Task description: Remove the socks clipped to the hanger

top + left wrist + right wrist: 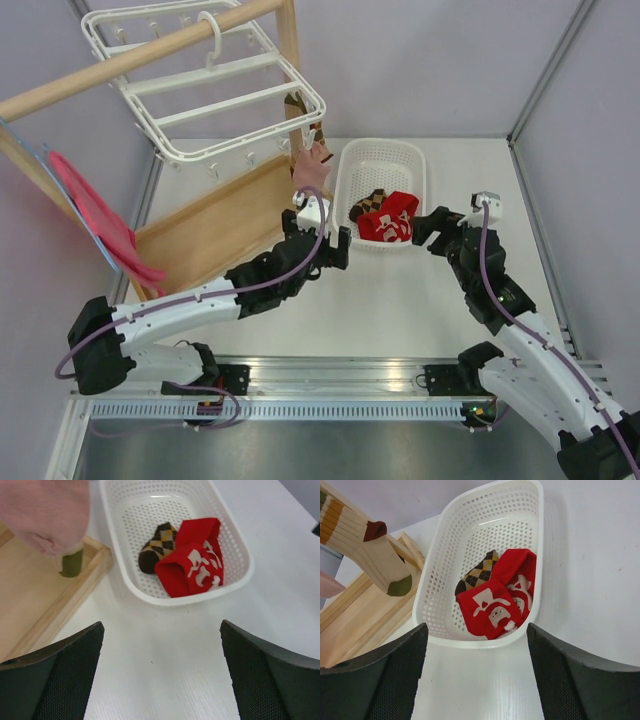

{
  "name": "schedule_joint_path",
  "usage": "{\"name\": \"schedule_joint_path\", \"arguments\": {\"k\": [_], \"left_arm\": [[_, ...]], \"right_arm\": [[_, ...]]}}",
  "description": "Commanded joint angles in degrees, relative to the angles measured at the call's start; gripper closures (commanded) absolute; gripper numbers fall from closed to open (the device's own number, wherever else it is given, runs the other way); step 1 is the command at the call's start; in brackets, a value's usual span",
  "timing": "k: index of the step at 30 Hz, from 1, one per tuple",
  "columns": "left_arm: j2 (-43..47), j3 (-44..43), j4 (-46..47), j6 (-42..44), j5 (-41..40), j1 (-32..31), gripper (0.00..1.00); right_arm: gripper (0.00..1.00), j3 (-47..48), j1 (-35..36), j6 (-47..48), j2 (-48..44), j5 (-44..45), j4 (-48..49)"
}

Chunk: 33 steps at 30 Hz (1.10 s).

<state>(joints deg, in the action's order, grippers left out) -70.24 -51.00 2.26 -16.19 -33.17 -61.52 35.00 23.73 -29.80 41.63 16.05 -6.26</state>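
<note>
The white hanger [215, 85] hangs from a wooden bar at the back left. A pale pink sock [313, 165] hangs clipped at its near right corner and also shows in the left wrist view [50, 515]. A cream striped sock with a green toe [375, 560] hangs beside it. A brown-and-cream checkered sock [366, 203] and red socks with white marks [392, 220] lie in the white basket [383, 150]. My left gripper [320, 232] is open and empty, raised over the table below the pink sock. My right gripper [432, 228] is open and empty at the basket's right side.
The wooden rack's base tray [200, 225] lies left of the basket, its post rising by the hanger. A pink-red cloth [95, 210] hangs at the far left. Metal frame posts [545, 70] stand at the table's right edge.
</note>
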Motion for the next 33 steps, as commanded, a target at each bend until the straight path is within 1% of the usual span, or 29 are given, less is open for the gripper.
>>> {"name": "schedule_joint_path", "arguments": {"k": [1, 4, 5, 6, 8, 9, 12, 18, 29, 31, 32, 33], "left_arm": [[1.2, -0.1, 1.6, 0.0, -7.6, 2.2, 0.0], [1.0, 2.5, 9.1, 4.2, -4.8, 5.6, 0.0], [1.1, 3.6, 15.3, 7.0, -3.7, 7.5, 0.0], [0.8, 5.9, 17.9, 8.2, -2.8, 8.5, 0.0], [0.5, 7.5, 22.1, 10.3, -1.1, 10.9, 0.0], [0.3, 8.5, 25.6, 11.0, -0.8, 11.4, 0.0], [-1.2, 9.0, 31.5, 13.0, 2.0, 13.2, 0.0], [-5.4, 6.8, 36.1, 14.6, 4.7, 15.2, 0.0], [-12.0, 3.7, 39.1, 15.0, 6.7, 17.4, 0.0], [-12.6, 3.2, 39.3, 15.4, 6.8, 17.5, 0.04], [-12.9, 3.0, 39.5, 15.6, 6.7, 17.5, 0.14], [-13.2, 2.9, 40.3, 15.7, 6.5, 17.5, 0.19]], "right_arm": [[0.16, -0.3, -0.3, -1.6, 0.7, -2.9, 3.5], [0.16, -0.2, -0.3, -2.4, 1.7, -5.0, 4.8], [0.17, -0.3, -0.3, -2.7, 2.1, -5.5, 5.4], [0.17, -0.3, -0.3, -3.2, 2.4, -6.6, 5.8], [0.17, -0.5, -0.2, -3.3, 2.6, -7.5, 5.7], [0.17, -0.5, -0.3, -3.3, 2.6, -7.8, 5.7], [0.17, -0.6, -0.3, -3.0, 2.4, -8.2, 7.1], [0.17, -0.8, -0.3, -1.6, 2.4, -8.2, 7.2], [0.17, -1.3, -0.3, 0.2, 4.8, -8.8, 9.4], [0.17, -1.3, -0.3, 0.4, 5.4, -8.8, 9.6], [0.17, -1.3, -0.3, 0.4, 5.7, -8.8, 9.9], [0.17, -1.3, -0.3, 0.6, 5.7, -9.0, 10.0]]}}
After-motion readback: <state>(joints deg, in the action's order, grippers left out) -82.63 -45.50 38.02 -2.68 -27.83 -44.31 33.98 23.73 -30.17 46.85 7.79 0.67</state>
